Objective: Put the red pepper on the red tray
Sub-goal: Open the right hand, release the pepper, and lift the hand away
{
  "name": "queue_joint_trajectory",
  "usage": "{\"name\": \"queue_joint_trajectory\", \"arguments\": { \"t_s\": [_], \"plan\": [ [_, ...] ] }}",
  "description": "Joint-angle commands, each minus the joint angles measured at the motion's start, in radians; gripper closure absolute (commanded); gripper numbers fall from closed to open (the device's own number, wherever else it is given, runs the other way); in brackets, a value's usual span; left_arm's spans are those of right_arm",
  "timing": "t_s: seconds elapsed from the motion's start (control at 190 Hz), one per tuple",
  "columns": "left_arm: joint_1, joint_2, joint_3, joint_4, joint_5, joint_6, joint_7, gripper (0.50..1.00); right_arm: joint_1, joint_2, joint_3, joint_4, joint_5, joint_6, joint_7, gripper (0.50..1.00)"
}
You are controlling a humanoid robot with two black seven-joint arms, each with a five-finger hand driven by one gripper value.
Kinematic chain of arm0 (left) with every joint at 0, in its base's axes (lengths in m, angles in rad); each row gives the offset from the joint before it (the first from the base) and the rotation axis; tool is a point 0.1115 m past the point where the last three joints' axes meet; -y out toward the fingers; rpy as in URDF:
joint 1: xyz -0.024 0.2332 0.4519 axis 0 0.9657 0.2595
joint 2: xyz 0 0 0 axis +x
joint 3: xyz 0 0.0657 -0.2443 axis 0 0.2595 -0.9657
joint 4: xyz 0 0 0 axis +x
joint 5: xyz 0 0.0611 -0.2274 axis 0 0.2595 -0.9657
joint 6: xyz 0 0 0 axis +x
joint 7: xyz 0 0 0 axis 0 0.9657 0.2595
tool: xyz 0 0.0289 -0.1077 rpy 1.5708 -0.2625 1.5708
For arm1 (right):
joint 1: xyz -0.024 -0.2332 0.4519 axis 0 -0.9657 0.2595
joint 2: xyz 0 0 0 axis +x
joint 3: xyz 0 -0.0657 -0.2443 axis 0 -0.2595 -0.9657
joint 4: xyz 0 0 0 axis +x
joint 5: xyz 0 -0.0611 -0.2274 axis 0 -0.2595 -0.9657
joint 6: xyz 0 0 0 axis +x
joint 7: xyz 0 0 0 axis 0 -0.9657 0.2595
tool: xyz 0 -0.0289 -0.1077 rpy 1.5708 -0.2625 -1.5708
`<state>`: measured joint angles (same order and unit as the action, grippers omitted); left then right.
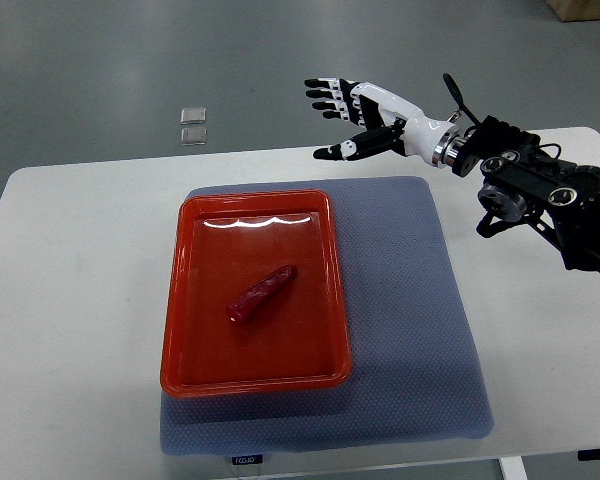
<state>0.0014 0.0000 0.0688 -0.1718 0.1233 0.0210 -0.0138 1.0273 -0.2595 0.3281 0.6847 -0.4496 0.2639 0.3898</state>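
A red pepper (262, 293) lies on its side in the middle of the red tray (183, 300), slanting from lower left to upper right. My right hand (342, 115) comes in from the right edge and hovers above the table's far edge, up and right of the tray. Its fingers are spread and hold nothing. It is well apart from the pepper and the tray. My left arm does not show.
The tray sits on a blue-grey mat (410, 320) on a white table (70, 290). Two small clear squares (193, 125) lie on the grey floor beyond the table's far edge. My right arm's black joints (540, 190) hang over the table's right side.
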Motion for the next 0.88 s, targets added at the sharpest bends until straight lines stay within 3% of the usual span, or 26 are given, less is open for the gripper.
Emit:
{"name": "queue_joint_trajectory", "arguments": {
  "t_s": [0.0, 0.105, 0.262, 0.64, 0.877],
  "plan": [
    [0.000, 0.000, 0.000, 0.000, 0.001, 0.000, 0.000, 0.500, -0.046, -0.021, 0.071, -0.011, 0.238, 0.031, -0.121, 0.587],
    [0.000, 0.000, 0.000, 0.000, 0.001, 0.000, 0.000, 0.500, -0.070, -0.017, 0.088, -0.054, 0.457, 0.034, -0.209, 0.587],
    [0.000, 0.000, 0.000, 0.000, -0.001, 0.000, 0.000, 0.500, -0.108, -0.009, 0.088, -0.080, 0.719, 0.040, -0.250, 0.585],
    [0.000, 0.000, 0.000, 0.000, -0.001, 0.000, 0.000, 0.500, -0.165, 0.008, 0.100, -0.083, 0.753, 0.120, -0.249, 0.585],
    [0.000, 0.000, 0.000, 0.000, -0.001, 0.000, 0.000, 0.500, -0.176, 0.003, 0.100, -0.086, 0.752, 0.126, -0.244, 0.585]
  ]
}}
